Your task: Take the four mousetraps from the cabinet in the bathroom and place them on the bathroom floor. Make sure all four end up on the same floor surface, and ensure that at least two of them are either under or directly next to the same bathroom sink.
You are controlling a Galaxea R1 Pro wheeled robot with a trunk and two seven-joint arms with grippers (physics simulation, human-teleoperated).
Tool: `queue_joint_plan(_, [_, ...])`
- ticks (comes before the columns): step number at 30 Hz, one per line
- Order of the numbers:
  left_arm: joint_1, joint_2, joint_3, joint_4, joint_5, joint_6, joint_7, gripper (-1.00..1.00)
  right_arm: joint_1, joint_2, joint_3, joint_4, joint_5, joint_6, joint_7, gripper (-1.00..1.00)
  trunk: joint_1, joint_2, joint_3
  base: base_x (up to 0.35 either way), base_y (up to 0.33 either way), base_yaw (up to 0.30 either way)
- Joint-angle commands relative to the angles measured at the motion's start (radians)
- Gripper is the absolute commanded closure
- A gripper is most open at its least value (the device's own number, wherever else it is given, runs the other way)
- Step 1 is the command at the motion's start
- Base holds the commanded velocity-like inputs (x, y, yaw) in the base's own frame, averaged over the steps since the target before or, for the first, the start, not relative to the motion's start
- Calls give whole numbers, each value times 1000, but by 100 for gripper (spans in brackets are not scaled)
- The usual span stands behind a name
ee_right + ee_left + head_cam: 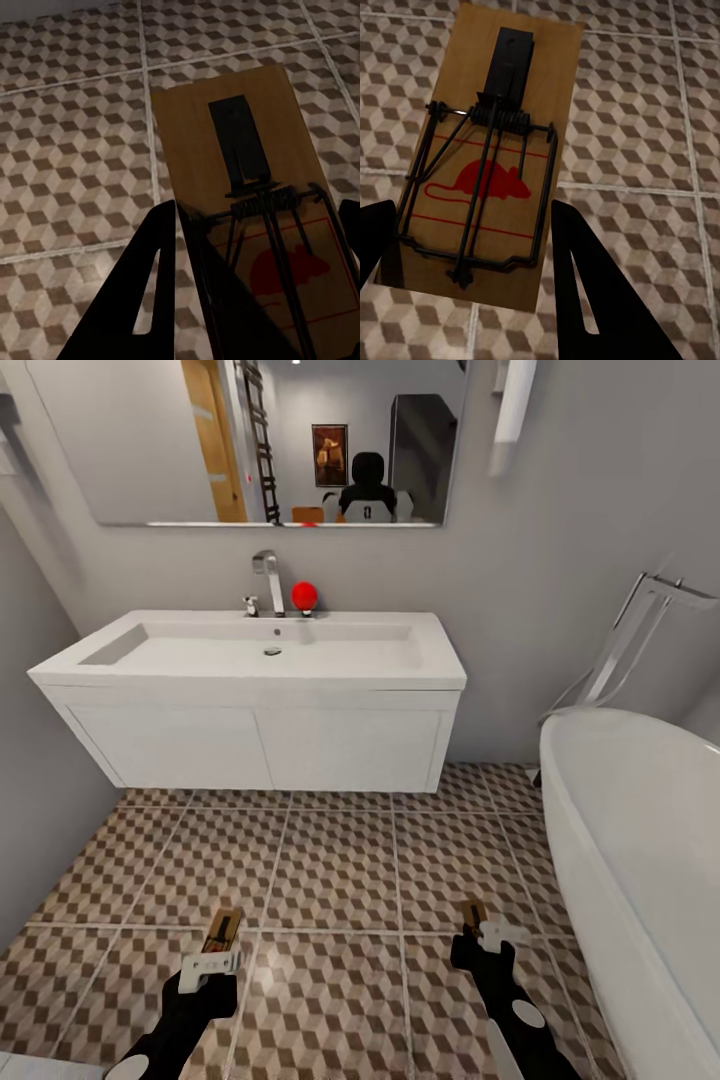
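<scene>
We see the bathroom floor, cube-patterned tiles | bathtub standing on it, right of the sink

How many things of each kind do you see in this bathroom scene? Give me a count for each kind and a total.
Mousetraps: 2 (left, right)
Grippers: 2 (left, right)
Sinks: 1
Bathtubs: 1
Mirrors: 1
Red balls: 1
Total: 8

Head high, sinkward — wrists close over shared floor
</scene>
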Motion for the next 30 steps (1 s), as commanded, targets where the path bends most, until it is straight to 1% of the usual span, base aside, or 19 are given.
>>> queue_joint_plan(1, [0,1,-3,-2,7,4,11,100,0,0,3,-2,-8,3,-4,100,4,-8,-5,0,0,0])
queue_joint_plan(7, [0,1,-3,-2,7,4,11,100,0,-1,3,-4,-8,0,-4,100,27,-50,-34,0,0,0])
queue_joint_plan(14, [0,1,-3,-2,7,4,11,100,0,-2,3,-4,-8,-23,-4,100,54,-99,-67,0,0,0])
queue_joint_plan(30, [0,1,-4,-2,7,4,11,100,0,-2,5,-4,-8,-25,-4,100,115,-211,-143,0,0,0])
